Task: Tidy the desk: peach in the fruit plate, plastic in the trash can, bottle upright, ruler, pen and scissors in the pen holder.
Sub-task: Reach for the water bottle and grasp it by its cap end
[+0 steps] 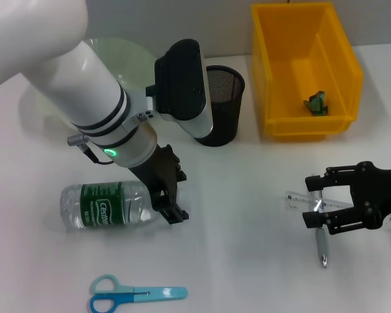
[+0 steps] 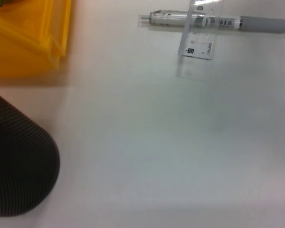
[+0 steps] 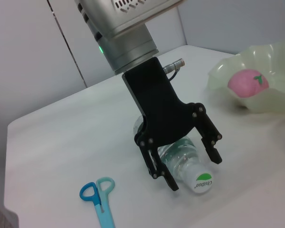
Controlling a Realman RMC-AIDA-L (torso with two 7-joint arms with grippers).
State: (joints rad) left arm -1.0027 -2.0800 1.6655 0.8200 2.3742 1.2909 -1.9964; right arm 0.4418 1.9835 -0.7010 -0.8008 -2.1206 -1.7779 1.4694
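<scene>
Jaws of the left gripper (image 3: 187,164) stand apart and straddle the cap end of the bottle (image 1: 107,205), which lies on its side on the bench (image 1: 247,215), its long axis running from the jaws away from the pen holder (image 1: 220,104) side. Closing across the neck looks like the next move before tipping it upright. Well away from the bottle, the right gripper (image 1: 316,202) hovers with jaws apart over the pen (image 1: 320,241) and ruler (image 1: 303,201).

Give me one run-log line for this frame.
left gripper: open, straddling lying bottle | right gripper: open over pen and ruler | scissors: untouched
</scene>
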